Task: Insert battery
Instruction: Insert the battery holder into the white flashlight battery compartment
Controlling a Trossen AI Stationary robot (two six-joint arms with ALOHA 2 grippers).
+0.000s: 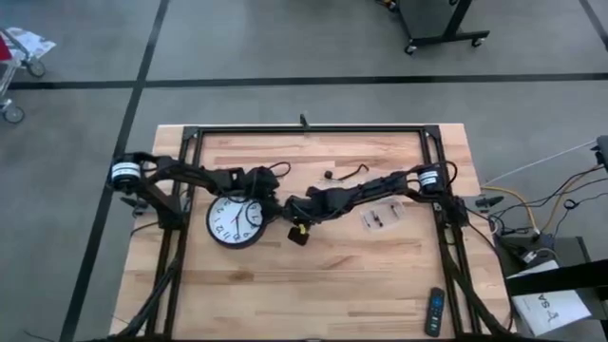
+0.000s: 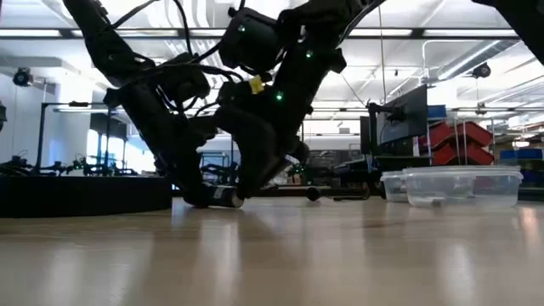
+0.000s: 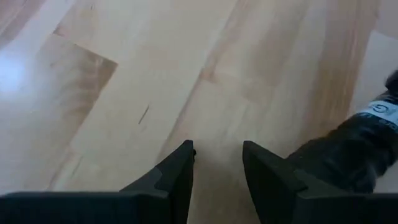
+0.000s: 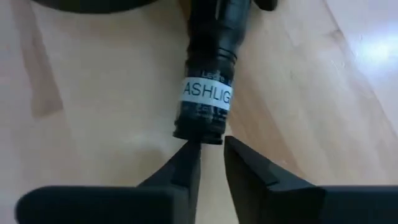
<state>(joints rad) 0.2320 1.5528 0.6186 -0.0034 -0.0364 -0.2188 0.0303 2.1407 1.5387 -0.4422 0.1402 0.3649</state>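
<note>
The right gripper (image 4: 211, 152) has its fingers slightly parted, tips just at the open end of the black flashlight (image 4: 208, 81), which lies on the worktop (image 1: 332, 275) beside the wall clock (image 1: 236, 222). The left gripper (image 3: 217, 163), fingers apart and empty, hovers just beside the flashlight.

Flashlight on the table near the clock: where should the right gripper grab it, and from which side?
Grip the flashlight across its round barrel at the white label band, coming down from above. It lies flat on the wooden table, so its sides are open. The right gripper sits at its end, fingers nearly closed; it would likely need opening first.
</note>
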